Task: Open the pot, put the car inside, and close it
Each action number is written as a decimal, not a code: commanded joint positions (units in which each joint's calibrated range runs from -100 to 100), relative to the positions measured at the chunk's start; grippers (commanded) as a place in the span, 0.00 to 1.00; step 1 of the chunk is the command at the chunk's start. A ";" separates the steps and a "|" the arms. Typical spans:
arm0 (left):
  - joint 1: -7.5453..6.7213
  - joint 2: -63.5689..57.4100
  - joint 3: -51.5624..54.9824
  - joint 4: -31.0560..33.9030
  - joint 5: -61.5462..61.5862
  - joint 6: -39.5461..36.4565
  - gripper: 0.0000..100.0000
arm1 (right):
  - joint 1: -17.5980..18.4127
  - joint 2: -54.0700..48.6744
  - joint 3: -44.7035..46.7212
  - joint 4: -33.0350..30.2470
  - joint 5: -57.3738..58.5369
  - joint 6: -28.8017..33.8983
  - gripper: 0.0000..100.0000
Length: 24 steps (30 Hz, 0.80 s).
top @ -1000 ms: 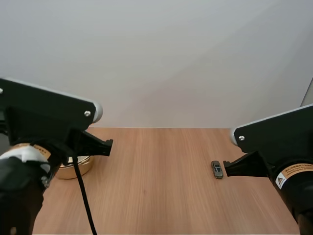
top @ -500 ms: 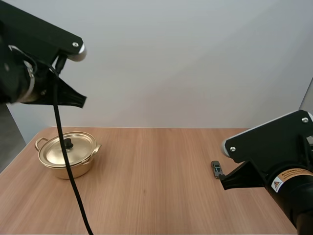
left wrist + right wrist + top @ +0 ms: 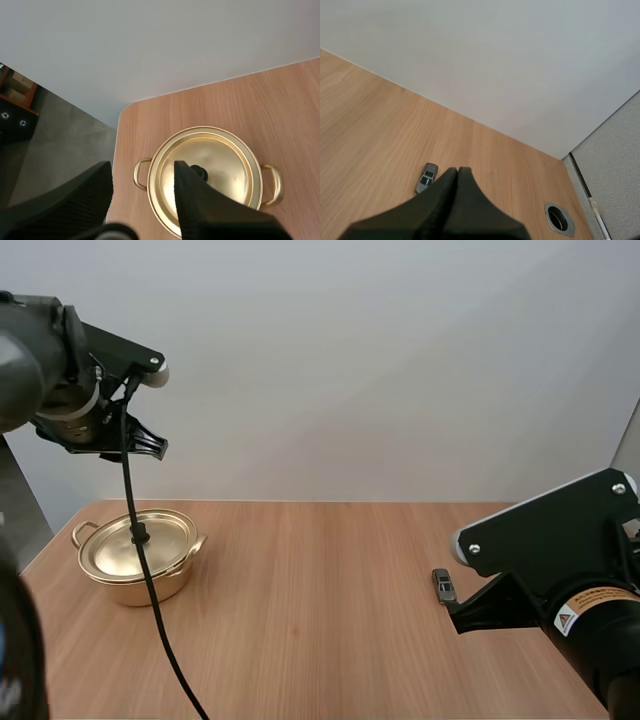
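Observation:
A gold pot (image 3: 138, 558) stands near the table's left edge, its lid (image 3: 206, 167) on and a black knob (image 3: 200, 173) at the lid's middle. High above the pot hangs my left gripper (image 3: 152, 445); in the left wrist view its fingers (image 3: 198, 205) stand apart with nothing between them, looking down at a slant on the lid. A small grey toy car (image 3: 444, 585) lies on the wood at the right. My right gripper (image 3: 457, 614) hovers well above the table, and in its wrist view the fingers lie together as one dark wedge (image 3: 457, 175) with the car (image 3: 426, 178) close by the tip.
The wooden table (image 3: 310, 610) ends at a rounded corner (image 3: 125, 111) just beyond the pot, with floor below. A round cable hole (image 3: 559, 218) sits in the tabletop near a grey partition (image 3: 615, 165) at the right.
My left arm has swung sideways off the pot, which now stands uncovered to view, and its fingers have parted. The right arm has dropped slightly.

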 commanded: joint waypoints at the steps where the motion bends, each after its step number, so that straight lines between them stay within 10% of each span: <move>1: -0.02 14.82 -0.70 0.10 0.79 -0.02 0.65 | 0.04 0.00 0.00 0.16 0.04 -0.04 0.00; 8: -0.02 23.39 -1.37 0.34 4.12 -0.07 0.88 | 0.04 0.00 0.28 0.64 -0.11 -0.38 0.00; 24: -0.02 29.74 -1.41 0.55 -1.41 0.27 0.87 | -0.25 0.00 0.28 0.64 -0.29 -0.38 0.00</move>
